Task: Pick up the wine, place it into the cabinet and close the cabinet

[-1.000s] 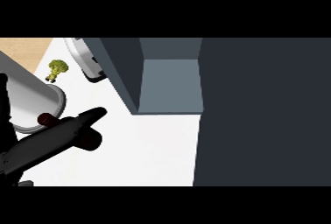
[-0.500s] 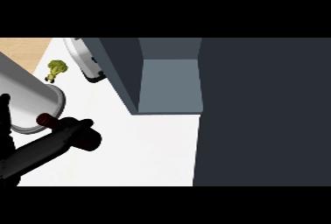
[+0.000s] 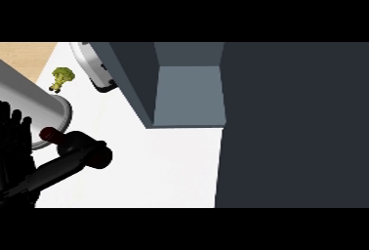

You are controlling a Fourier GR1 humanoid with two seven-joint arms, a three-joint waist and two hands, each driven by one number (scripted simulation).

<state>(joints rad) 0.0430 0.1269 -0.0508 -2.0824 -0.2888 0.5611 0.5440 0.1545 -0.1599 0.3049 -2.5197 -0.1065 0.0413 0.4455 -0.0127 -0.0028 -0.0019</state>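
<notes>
The wine bottle (image 3: 75,158) is dark with a red cap (image 3: 50,133). It stands upright at the left of the head view, on the white counter (image 3: 162,168). My left hand (image 3: 14,141) shows at the left edge, below a grey cylindrical object. The hand's black shape merges with the bottle's lower part, and it appears open, not yet closed around the bottle. The open cabinet (image 3: 189,95) stands to the bottle's upper right, its grey inside facing me. A wide strip of counter separates bottle and cabinet. My right hand does not show.
A green broccoli (image 3: 61,78) lies on the counter at the upper left. A white and grey object (image 3: 96,68) leans beside the cabinet's left wall (image 3: 133,80). A large dark panel (image 3: 296,122) fills the right half of the view.
The bottle and my left hand have stayed in about the same place in the view, just as far from the cabinet. The broccoli and the cabinet have stayed put.
</notes>
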